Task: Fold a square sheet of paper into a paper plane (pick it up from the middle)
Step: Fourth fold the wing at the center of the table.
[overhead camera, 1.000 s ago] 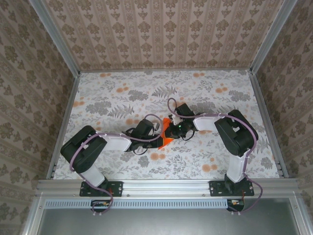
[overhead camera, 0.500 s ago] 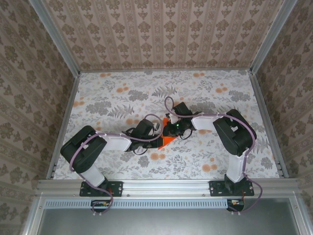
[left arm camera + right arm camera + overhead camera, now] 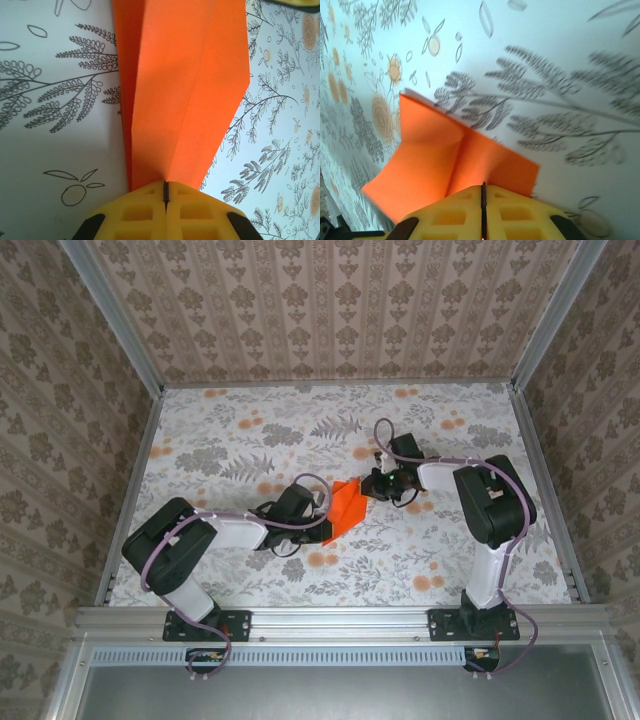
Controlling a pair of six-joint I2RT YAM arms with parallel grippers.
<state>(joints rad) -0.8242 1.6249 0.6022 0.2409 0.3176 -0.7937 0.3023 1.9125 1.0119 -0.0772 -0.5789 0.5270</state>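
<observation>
I see left fingers (image 3: 161,192) clamped on creased orange paper (image 3: 185,90) (narrow end); right fingers (image 3: 479,196) pinching far edge.

The folded paper (image 3: 347,508) is stretched between the two grippers, over the table (image 3: 230,430). Its narrow end is pinched between the fingers of the left gripper (image 3: 165,192), and from there it is spread straight ahead, widening away from the fingertips. Its opposite edge is pinched between the fingers of the right gripper (image 3: 483,192), with most of the paper lying ahead and to the left of them. Table surface is seen on either side of the paper.
</observation>
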